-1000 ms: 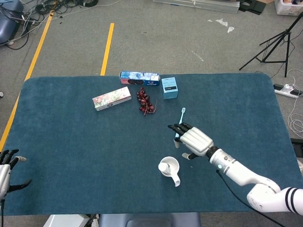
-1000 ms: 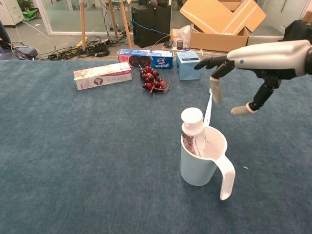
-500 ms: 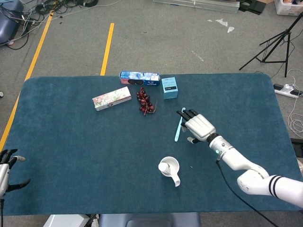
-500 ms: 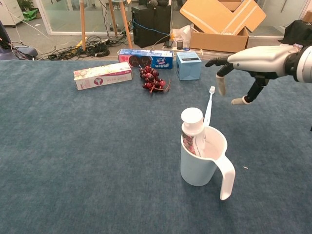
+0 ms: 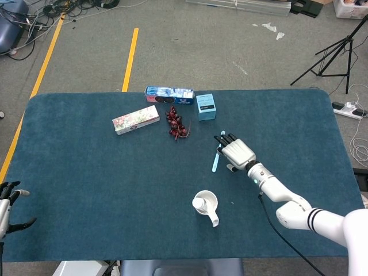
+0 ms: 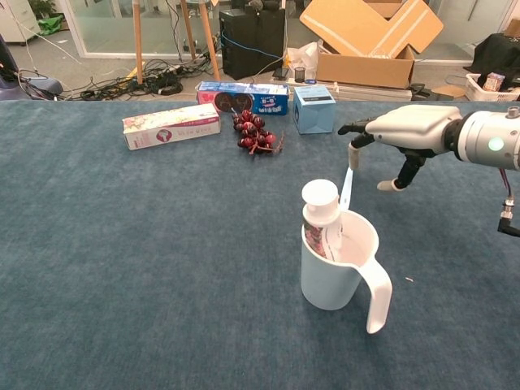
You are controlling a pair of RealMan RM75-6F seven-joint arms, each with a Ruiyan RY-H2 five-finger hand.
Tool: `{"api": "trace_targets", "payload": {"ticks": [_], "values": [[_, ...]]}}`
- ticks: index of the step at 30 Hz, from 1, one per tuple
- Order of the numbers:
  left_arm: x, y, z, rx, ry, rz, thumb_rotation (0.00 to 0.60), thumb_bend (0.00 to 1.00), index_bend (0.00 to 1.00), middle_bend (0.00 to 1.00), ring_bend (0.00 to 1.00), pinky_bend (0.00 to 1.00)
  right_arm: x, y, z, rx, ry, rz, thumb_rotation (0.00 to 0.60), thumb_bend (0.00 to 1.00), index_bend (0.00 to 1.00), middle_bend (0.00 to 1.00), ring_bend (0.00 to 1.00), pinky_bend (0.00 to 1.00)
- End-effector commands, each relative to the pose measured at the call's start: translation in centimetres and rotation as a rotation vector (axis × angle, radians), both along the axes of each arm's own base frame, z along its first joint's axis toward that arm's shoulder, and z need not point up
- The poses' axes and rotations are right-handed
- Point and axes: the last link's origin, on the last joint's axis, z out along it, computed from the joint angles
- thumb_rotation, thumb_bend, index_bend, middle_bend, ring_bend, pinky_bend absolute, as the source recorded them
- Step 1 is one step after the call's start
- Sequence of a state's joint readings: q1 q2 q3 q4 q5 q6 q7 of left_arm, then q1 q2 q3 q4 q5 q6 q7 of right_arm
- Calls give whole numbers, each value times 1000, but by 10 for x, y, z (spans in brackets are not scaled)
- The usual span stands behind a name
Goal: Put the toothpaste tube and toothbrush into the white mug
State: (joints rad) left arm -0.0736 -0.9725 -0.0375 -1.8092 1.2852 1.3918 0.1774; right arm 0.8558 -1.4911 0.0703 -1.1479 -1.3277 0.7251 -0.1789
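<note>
A row of non-task items is located at the far side of the blue cloth table (image 5: 86, 172): a floral carton (image 5: 135, 119) at 11 o'clock from the white mug (image 5: 207, 205), a bunch of dark grapes (image 5: 176, 123) beside it, a long blue box (image 5: 169, 94) behind the grapes, and a small light-blue box (image 5: 206, 106) at 12 o'clock from the mug. All are well apart from the mug, and none lies between the mug and the right hand (image 5: 237, 153).

The toothpaste tube (image 6: 319, 213) is seen upright inside the mug, cap uppermost. In the chest view the toothbrush (image 6: 346, 186) lies on the cloth beyond the mug, its far end near the fingertips (image 6: 353, 153) of the right hand; whether it is touched there cannot be told.

The right hand is held palm down above the cloth at 1 o'clock from the mug, fingers apart and extended, with nothing plainly gripped. The left hand (image 5: 7, 198) is visible at the table's near-left edge, fingers spread and holding nothing.

Grey floor with yellow tape lines, cables and a tripod is seen beyond the table; cardboard boxes (image 6: 370, 36) stand behind it in the chest view.
</note>
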Motion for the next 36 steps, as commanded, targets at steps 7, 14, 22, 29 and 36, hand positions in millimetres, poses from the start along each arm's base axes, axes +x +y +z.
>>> {"api": "trace_targets", "payload": {"ticks": [7, 14, 22, 29, 36], "values": [[-2, 1, 1, 4, -1, 8, 600, 68, 334, 165, 96, 74, 4, -10, -22, -71, 5, 77, 600, 0, 196, 0, 0, 110], [-2, 1, 3, 8, -8, 9, 600, 67, 334, 165, 96, 74, 7, -15, -37, -65, -20, 84, 600, 0, 187, 0, 0, 110], [-2, 0, 4, 10, -14, 6, 600, 68, 334, 165, 96, 74, 12, -16, -47, -55, -45, 96, 600, 0, 187, 0, 0, 110], [-2, 0, 5, 9, -16, 5, 600, 68, 334, 165, 96, 74, 17, -17, -52, -53, -63, 104, 600, 0, 187, 0, 0, 110], [-2, 0, 5, 8, -18, 5, 600, 68, 334, 165, 96, 74, 22, -18, -59, -49, -82, 104, 600, 0, 187, 0, 0, 110]]}}
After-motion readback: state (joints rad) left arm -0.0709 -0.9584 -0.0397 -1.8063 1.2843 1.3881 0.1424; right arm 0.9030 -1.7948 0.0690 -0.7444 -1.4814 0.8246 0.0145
